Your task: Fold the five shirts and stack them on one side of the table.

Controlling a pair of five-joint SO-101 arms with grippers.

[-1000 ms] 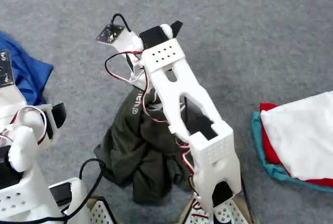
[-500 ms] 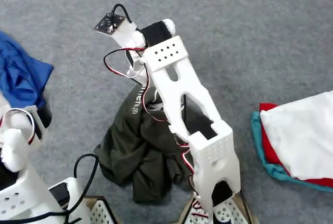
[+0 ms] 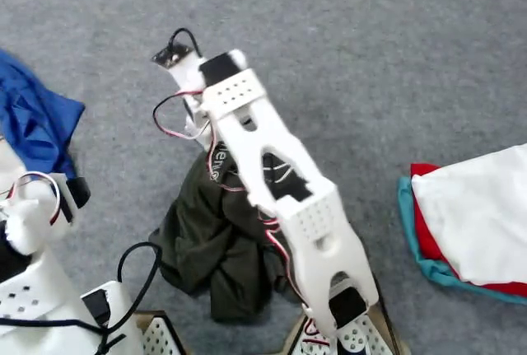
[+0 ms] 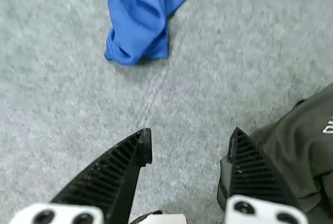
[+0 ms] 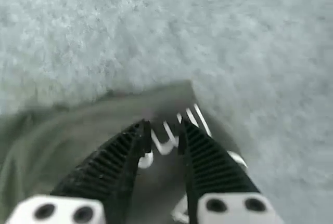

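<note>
Since 1 s ago, right arm is swinging its wrist left & left arm is dropping back to the near-left corner. Count: 5 shirts, 2 arms. Gray felt-like surface is carrying all. Dark shirt, white print, is lying bunched mid-surface; blue shirt crumpled at left edge; white shirt, red shirt & teal shirt stacked at right. Right fingers are closing over the dark shirt, gap narrow; left fingers are hanging wide apart over bare surface.

Lab: robot arm at grey felt table
</note>
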